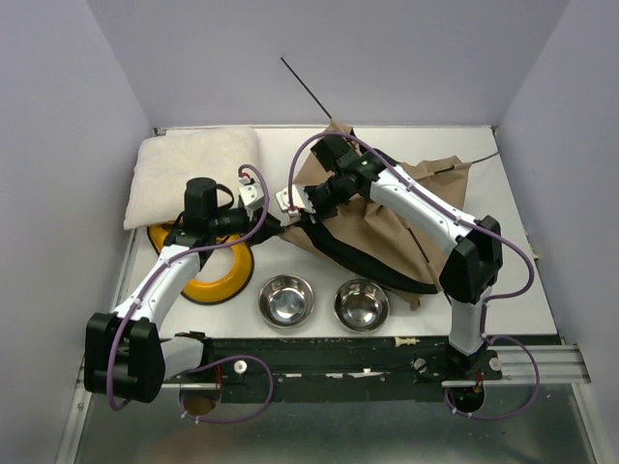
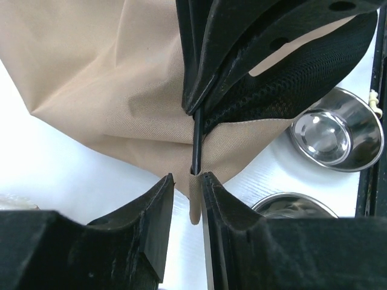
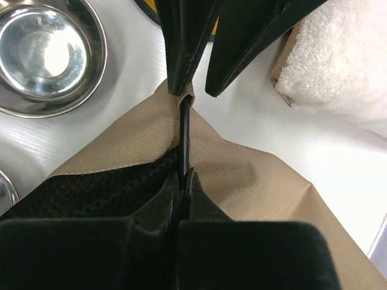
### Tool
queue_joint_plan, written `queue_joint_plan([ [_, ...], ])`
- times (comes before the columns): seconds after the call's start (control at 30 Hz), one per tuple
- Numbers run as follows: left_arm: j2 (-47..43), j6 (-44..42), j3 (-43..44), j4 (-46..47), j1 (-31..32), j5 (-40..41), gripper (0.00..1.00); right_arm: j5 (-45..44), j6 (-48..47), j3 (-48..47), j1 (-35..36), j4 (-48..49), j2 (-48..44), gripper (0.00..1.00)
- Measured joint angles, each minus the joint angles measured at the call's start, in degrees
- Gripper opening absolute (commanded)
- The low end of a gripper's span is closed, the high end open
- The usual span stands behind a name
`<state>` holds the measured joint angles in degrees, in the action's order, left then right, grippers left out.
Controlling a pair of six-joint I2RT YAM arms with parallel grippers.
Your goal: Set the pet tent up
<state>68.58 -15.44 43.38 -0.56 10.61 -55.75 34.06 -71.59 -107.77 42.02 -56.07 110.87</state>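
The tan fabric pet tent (image 1: 387,232) lies collapsed on the white bench (image 1: 517,208). The right fingers (image 3: 162,196) clamp its thin black pole (image 3: 184,130). The left fingers (image 2: 160,199) stand parted around the corner tab (image 2: 195,208), so the pole tip could slip out.

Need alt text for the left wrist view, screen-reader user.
Left gripper, jaws slightly parted, with a tab of the tan pet tent and the end of a thin black pole at its fingertips. The right gripper pinches that pole from above; two steel bowls sit on the white table at right.
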Motion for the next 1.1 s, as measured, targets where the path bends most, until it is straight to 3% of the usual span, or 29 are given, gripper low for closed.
queue_joint_plan([
  [0.3, -1.4, -5.4, 0.0, -4.9, -1.0, -1.1, 0.32, 0.0, 0.0, 0.4, 0.0, 0.1, 0.0, 0.01],
  [0.6, -1.0, -7.3, 0.0, -7.1, -1.4, -2.0, 0.0, 0.0, 0.0, 0.4, 0.0, 0.1, 0.0, 0.01],
  [1.1, 2.7, 0.8, 0.7, -2.1, 0.4, -1.2, 0.0, -1.3, 0.0, 0.5, -0.6, -0.6, 0.0, 0.01],
])
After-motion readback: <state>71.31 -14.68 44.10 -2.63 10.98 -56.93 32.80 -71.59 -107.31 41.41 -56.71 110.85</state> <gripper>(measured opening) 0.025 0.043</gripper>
